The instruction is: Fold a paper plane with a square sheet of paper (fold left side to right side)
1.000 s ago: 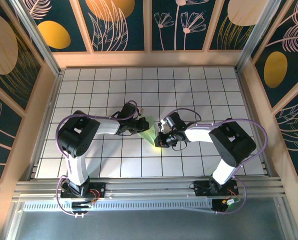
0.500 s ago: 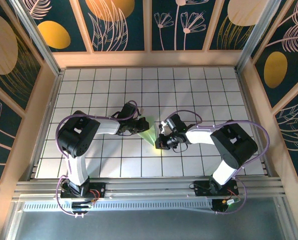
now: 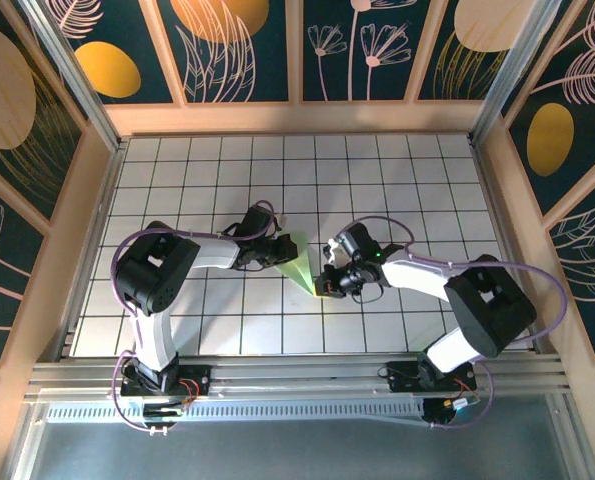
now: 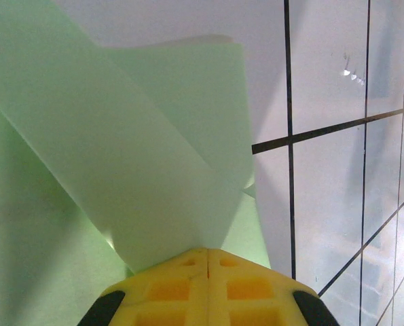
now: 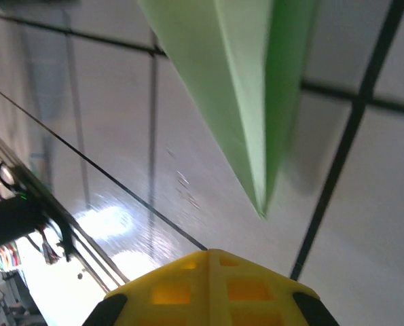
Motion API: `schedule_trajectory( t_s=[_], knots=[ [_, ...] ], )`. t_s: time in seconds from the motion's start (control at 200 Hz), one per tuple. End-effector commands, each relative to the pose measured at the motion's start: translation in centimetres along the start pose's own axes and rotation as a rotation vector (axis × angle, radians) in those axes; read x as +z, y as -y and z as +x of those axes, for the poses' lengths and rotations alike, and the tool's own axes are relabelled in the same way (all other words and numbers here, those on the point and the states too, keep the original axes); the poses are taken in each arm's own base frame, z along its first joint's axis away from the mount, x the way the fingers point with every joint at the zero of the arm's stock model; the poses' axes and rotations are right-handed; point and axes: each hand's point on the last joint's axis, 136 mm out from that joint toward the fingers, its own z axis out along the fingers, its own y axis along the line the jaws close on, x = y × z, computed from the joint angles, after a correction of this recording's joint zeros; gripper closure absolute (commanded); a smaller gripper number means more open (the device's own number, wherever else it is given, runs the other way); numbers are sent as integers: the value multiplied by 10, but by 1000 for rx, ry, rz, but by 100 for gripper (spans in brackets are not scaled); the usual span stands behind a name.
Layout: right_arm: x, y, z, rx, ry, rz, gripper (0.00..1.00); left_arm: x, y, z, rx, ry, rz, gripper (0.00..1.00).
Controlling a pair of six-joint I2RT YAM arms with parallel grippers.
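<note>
One white gridded table [image 3: 397, 170] beneath the paper plane [image 3: 299, 271], floral walls [image 3: 357, 50] around.

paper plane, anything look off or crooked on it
Slightly. At the wide end, pinched in the shut left hand, the layers of the paper plane splay apart at different angles instead of lying flat together. The pointed tip in front of the shut right hand looks sharp. No tears show.
</note>
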Motion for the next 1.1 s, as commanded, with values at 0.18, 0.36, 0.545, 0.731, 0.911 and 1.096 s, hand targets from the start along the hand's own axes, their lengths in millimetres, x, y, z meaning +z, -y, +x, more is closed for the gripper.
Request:
schedule_trajectory(
  t_s=[0.18,0.36,0.545,0.731,0.911,1.096],
  knots=[
    [13,-15,-42,-50,70,-59,100,6,-48,17,-60,-34,-161,100],
    [32,-12,-54,-61,64,-44,100,6,-49,18,-61,-38,-162,100],
    [43,-8,-62,-71,57,-18,100,7,-50,19,-65,-40,-163,100],
    [52,2,-67,-66,48,22,100,8,-50,19,-66,-40,-164,100],
    [58,22,-58,-22,23,85,100,8,-51,19,-65,-38,-167,100],
    [59,41,-24,38,-45,113,100,6,-51,17,-65,-28,-173,100]
  ],
)
